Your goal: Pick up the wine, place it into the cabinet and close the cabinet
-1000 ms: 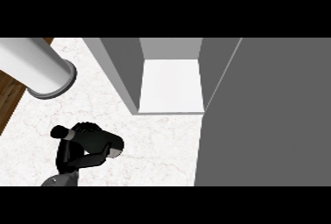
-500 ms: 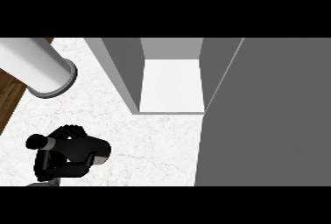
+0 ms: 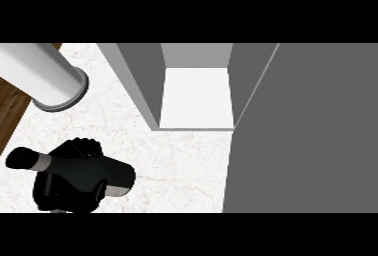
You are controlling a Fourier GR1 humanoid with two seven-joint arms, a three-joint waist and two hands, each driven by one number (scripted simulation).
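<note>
Since a moment ago the wine bottle (image 3: 81, 172) has swung further over and slid toward the lower left corner; its neck now points left, well away from the cabinet (image 3: 196, 95). It lies almost level above the white marbled bench (image 3: 177, 160), dark body to the right, pale band at the neck. One robot hand (image 3: 74, 192), the left one, is curled round the bottle from beneath, black fingers (image 3: 85, 146) showing over the top of the body. The cabinet stands open, its pale floor bare, and its grey door (image 3: 310, 130) fills the right side. A grey cylinder (image 3: 40, 72) leans in at the upper left, over the bench edge and the wooden floor (image 3: 13, 107).
</note>
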